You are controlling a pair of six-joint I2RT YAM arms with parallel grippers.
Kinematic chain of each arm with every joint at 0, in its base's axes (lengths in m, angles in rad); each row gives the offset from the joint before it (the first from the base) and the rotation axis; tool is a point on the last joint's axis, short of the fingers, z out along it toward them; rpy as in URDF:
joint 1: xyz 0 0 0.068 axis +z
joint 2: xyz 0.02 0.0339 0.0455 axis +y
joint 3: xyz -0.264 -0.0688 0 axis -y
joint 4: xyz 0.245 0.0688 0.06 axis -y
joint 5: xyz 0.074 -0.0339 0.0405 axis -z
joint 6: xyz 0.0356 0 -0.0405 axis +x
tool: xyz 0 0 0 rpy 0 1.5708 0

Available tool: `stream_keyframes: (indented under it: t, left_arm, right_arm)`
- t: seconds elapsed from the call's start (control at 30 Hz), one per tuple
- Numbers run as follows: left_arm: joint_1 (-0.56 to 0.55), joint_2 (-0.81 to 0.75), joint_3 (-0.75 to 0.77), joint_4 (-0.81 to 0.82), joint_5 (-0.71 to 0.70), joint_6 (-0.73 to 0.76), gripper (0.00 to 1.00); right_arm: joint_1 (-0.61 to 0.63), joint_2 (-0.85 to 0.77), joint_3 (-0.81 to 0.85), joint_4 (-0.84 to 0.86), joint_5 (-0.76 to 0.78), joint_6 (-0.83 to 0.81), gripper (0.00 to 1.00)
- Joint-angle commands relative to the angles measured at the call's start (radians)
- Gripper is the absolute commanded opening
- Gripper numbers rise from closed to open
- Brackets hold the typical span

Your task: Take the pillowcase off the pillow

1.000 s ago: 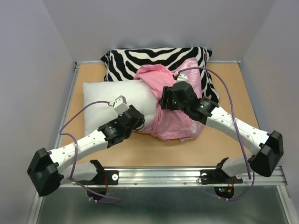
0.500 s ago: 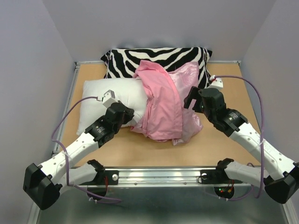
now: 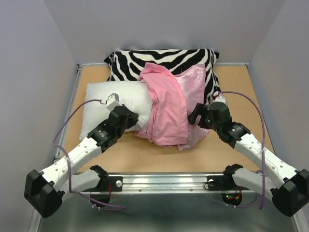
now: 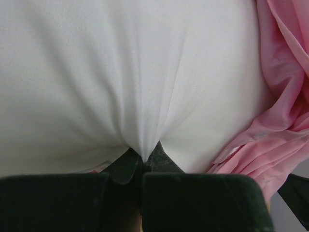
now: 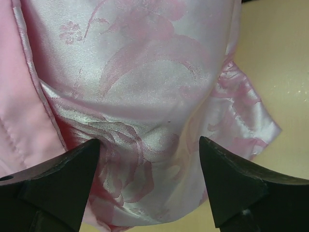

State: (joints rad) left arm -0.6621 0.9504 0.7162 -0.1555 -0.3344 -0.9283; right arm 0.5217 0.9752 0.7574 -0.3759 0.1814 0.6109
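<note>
The white pillow lies at the left of the board, its right end still inside the bunched pink satin pillowcase. My left gripper is shut on a pinch of the pillow's white cloth at its near edge, next to the pillowcase's opening. My right gripper is open and empty, its jaws standing wide just above the rose-patterned right side of the pillowcase, not touching it.
A zebra-striped cushion lies at the back, partly under the pillowcase. Bare wooden board shows to the right and along the near edge. Grey walls close in on the left, the right and the back.
My right gripper let go of the pillowcase, pulled back to the right, and now has moved in low at its right edge. The pillowcase has dropped flatter. My left gripper keeps its hold.
</note>
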Motion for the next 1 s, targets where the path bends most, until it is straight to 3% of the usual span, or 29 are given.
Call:
stream_keyframes:
  t: [0.0,0.17,0.27,0.3,0.4,0.43,0.5,0.67,0.97]
  left_arm:
    - [0.024,-0.045,0.06,0.088,-0.064,0.017,0.0]
    - [0.022,-0.047,0.069,0.088,-0.06,0.019,0.0]
    - [0.022,-0.052,0.081,0.082,-0.058,0.025,0.0]
    - [0.022,-0.055,0.083,0.082,-0.058,0.026,0.0]
    - [0.022,-0.067,0.095,0.074,-0.06,0.032,0.0]
    - [0.022,-0.07,0.1,0.07,-0.061,0.034,0.0]
    - [0.022,-0.084,0.118,0.047,-0.074,0.042,0.0]
    - [0.036,-0.128,0.205,-0.027,-0.136,0.086,0.0]
    - [0.128,-0.173,0.422,-0.139,-0.222,0.195,0.0]
  right_arm:
    - [-0.032,-0.03,-0.069,0.182,-0.129,0.02,0.84]
    - [-0.045,-0.05,-0.096,0.259,-0.171,0.033,0.77]
    - [-0.049,-0.064,-0.081,0.262,-0.171,0.035,0.54]
    - [-0.048,-0.064,-0.076,0.262,-0.174,0.033,0.42]
    - [-0.052,-0.061,-0.064,0.262,-0.174,0.033,0.23]
    - [-0.052,-0.058,-0.061,0.262,-0.174,0.038,0.12]
    - [-0.055,-0.062,-0.044,0.261,-0.174,0.039,0.02]
    - [-0.057,-0.067,0.094,0.112,-0.036,0.017,0.01]
    - [-0.06,0.01,0.535,-0.168,0.194,-0.066,0.0]
